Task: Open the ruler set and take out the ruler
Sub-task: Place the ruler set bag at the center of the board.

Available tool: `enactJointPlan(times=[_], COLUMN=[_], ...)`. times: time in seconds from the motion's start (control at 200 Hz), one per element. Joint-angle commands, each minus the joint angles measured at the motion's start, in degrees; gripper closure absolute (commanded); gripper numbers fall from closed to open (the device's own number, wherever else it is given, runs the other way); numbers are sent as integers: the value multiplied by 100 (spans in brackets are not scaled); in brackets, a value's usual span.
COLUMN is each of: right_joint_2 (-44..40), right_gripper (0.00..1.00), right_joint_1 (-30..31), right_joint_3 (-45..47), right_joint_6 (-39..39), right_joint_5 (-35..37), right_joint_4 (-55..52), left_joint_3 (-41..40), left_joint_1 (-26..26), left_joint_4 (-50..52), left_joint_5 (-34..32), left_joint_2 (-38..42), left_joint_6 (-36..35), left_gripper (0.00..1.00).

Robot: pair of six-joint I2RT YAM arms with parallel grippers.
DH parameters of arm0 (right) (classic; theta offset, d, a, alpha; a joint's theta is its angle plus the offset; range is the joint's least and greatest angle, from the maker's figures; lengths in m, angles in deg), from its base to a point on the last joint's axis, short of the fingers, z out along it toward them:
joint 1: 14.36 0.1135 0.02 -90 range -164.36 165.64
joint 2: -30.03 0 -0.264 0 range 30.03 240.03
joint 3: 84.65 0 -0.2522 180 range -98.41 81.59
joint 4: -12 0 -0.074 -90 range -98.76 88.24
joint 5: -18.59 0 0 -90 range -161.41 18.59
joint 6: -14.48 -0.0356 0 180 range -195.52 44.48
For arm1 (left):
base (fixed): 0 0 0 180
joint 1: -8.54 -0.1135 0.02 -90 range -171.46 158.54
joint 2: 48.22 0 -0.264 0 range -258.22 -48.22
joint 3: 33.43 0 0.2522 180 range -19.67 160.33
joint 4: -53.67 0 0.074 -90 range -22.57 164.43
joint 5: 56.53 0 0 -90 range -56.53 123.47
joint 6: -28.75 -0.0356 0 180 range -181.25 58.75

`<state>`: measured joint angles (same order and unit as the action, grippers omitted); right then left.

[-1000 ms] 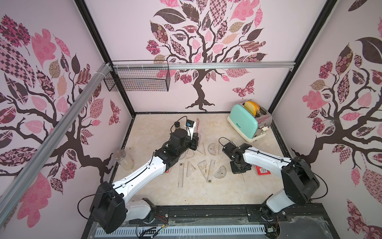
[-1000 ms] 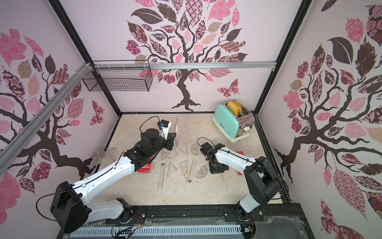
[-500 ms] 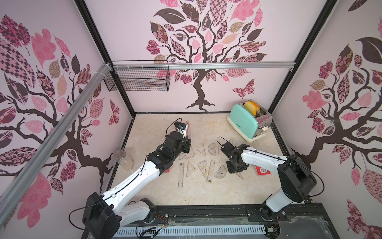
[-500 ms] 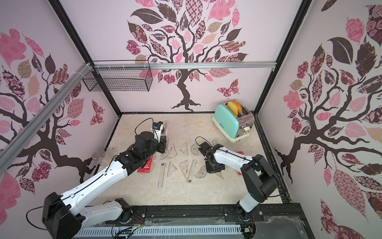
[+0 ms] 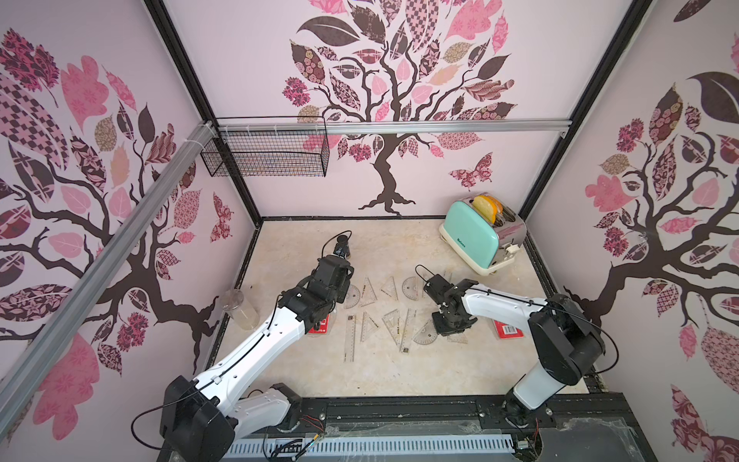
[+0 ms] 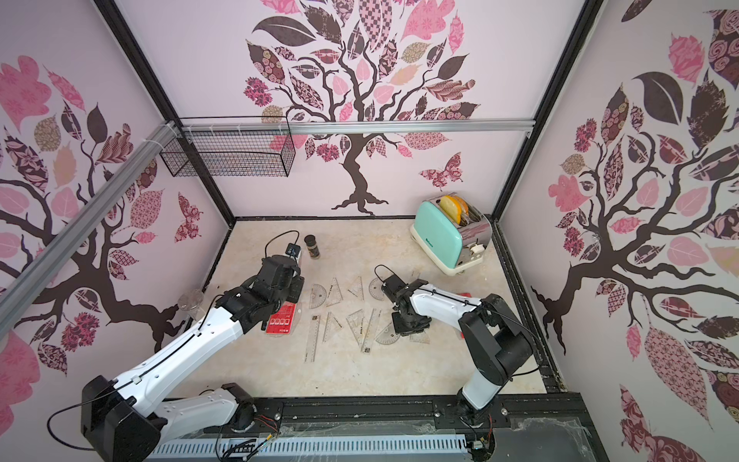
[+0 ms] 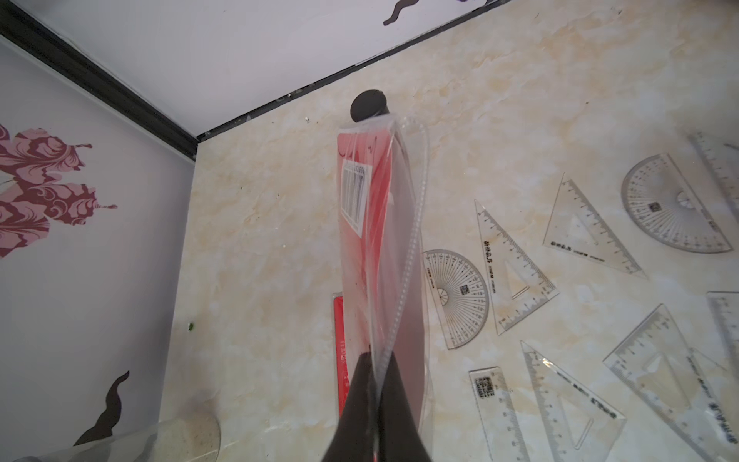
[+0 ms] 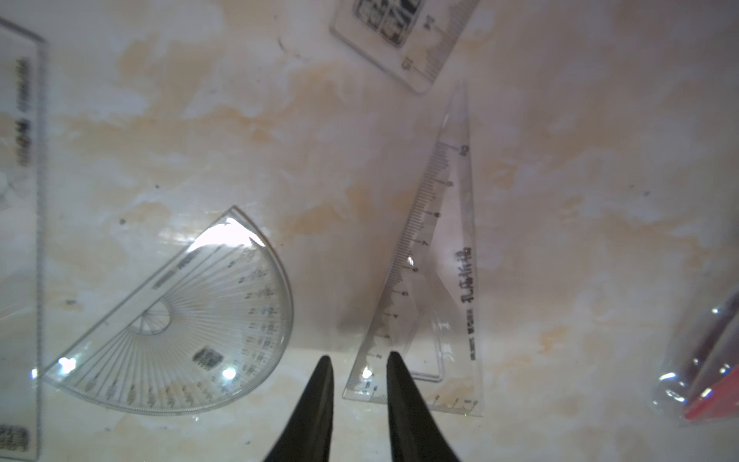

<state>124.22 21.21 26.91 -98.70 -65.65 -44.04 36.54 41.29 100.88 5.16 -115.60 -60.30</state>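
Clear plastic with a red card inside: that is the ruler pouch [image 7: 376, 240], and we see the left gripper [image 7: 378, 404] clamped tight on its near end. Its long axis runs straight out from that grip, edge-on to the wrist camera, far end pointing at a dark-lidded jar [image 7: 368, 105] by the back wall (a ribbed zip strip follows that length). Our right gripper [image 8: 358, 372] hovers with jaws a narrow gap apart, gripping nothing, over a corner of a clear triangle [image 8: 436, 280] beside a protractor [image 8: 192, 328]. Both lie flat on the beige marbled table [image 5: 400, 248]; pink tree-patterned walls [image 5: 400, 100] enclose it.
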Motion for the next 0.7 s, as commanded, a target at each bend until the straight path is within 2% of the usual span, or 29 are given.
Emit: enactJointPlan(times=[0.0, 0.11, 0.26, 0.355, 0.455, 0.47, 0.495, 0.505, 0.515, 0.605, 0.65, 0.67, 0.695], right_joint_2=[-162, -355, -621, -793, -967, -990, -1029, -1044, -1057, -1154, -1209, -1240, -1280], right_gripper=[70, 67, 61, 56, 47, 43, 22, 8, 3, 1, 1, 1, 1], right_joint_1=[26, 23, -46, -316, -741, -794, -898, -935, -966, -1226, -1331, -1350, -1375], right_joint_3=[16, -136, -346, -394, -356, -351, -346, -343, -342, -349, -376, -378, -385], right_joint_6=[-10, 30, 146, 239, 372, 379, 411, 426, 439, 536, 557, 579, 601], right_joint_5=[102, 266, 599, 685, 784, 823, 841, 851, 860, 962, 956, 954, 958], right_joint_4=[-203, -358, -572, -595, -596, -577, -570, -553, -538, -435, -323, -230, -130], left_joint_3=[-48, -69, -115, 0, 189, 213, 247, 267, 281, 301, 299, 307, 316], left_joint_1=[-72, -187, -660, -807, -831, -826, -828, -826, -826, -824, -827, -824, -823], left_joint_4=[225, 344, 391, 586, 777, 799, 846, 858, 872, 866, 856, 862, 868], left_joint_5=[-156, -126, 137, 261, 296, 306, 320, 325, 320, 312, 309, 303, 301], left_joint_2=[-168, -452, -942, -1399, -1830, -1884, -1952, -1965, -1988, -2000, -1935, -1889, -1829], left_joint_6=[-165, -131, -33, 0, 93, 104, 124, 142, 153, 185, 187, 193, 182], left_gripper=[100, 100, 100, 100, 100, 96, 87, 83, 79, 53, 43, 26, 21])
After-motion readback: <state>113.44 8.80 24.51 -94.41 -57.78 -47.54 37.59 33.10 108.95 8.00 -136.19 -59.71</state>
